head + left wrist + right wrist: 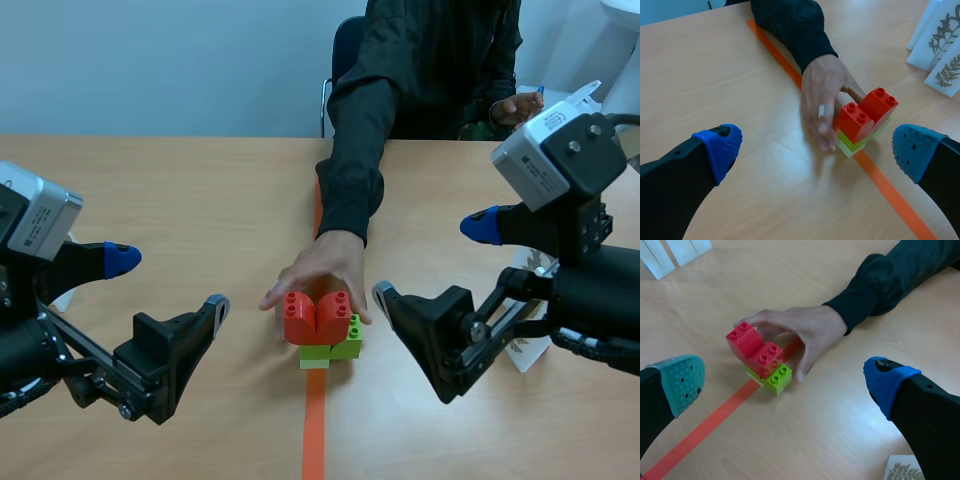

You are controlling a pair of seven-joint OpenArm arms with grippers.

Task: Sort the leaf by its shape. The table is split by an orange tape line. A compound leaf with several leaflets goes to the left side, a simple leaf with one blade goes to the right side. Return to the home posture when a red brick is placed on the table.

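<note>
Pale blue wall (150,60) behind, light wood table (180,200), dark chair (345,50) w/ metal frame, even light

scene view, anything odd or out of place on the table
Yes: a person's hand rests on red bricks stacked on green bricks, straddling the orange tape line between the open left gripper and right gripper, where no leaf lies.

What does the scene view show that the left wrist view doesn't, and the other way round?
Scene view only: the open right gripper, the person's dark-sleeved torso and a blue chair. Left wrist view only: white cards printed with fern-like leaves, seen plainly. Both: the person's hand around the red toy bricks stacked on green bricks over the orange tape line, and the open left gripper.
</note>
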